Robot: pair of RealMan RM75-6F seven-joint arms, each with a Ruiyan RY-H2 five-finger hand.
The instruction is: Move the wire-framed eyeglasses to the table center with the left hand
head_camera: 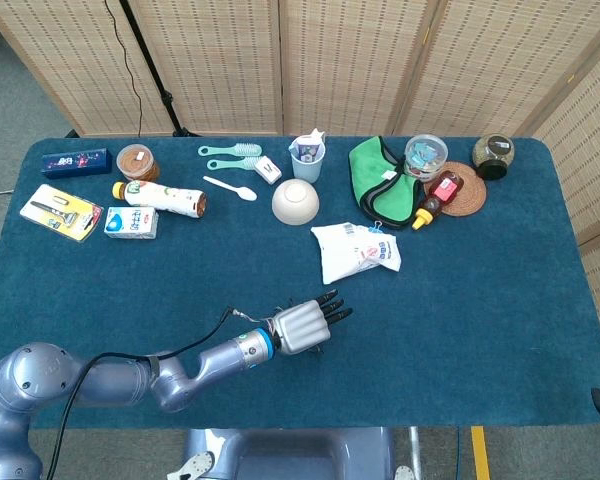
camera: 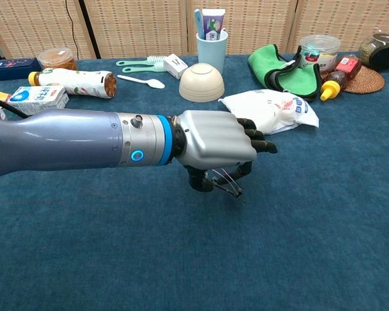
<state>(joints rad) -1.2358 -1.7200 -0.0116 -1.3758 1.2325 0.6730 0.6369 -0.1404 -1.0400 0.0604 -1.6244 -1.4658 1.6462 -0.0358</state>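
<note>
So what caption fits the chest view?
Left hand holds wire-framed eyeglasses above the blue table.

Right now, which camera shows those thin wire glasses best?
The chest view: the wire-framed eyeglasses hang in plain sight beneath the left robot hand, which holds them. In the head view, that hand covers most of them.
</note>
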